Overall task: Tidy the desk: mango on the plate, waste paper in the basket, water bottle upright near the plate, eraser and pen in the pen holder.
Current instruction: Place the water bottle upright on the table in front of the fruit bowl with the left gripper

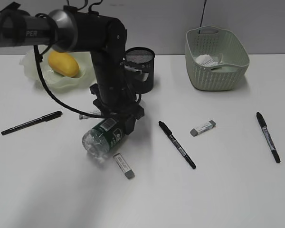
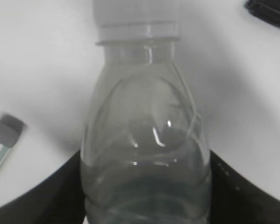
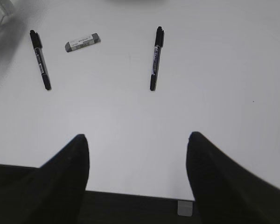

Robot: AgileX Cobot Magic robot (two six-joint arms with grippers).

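Observation:
The water bottle point(image 1: 103, 135) lies tilted on the desk point(image 1: 228, 190), cap end toward the back. My left gripper point(image 1: 118, 118) is shut on its body near the green label. In the left wrist view the bottle point(image 2: 144, 140) fills the space between the jaws, with its white cap point(image 2: 136, 18) at the top. The mango point(image 1: 63, 63) sits on the plate point(image 1: 47, 78). The waste paper point(image 1: 206, 60) is in the basket point(image 1: 218, 76). The pen holder point(image 1: 141, 64) stands behind the left arm. My right gripper point(image 3: 136, 144) is open and empty above the desk's front edge.
Three pens lie loose: one at the left point(image 1: 32, 122), one in the middle point(image 1: 176, 144), one at the right point(image 1: 268, 137). One eraser point(image 1: 124, 166) lies right in front of the bottle, another point(image 1: 202, 128) between the middle and right pens.

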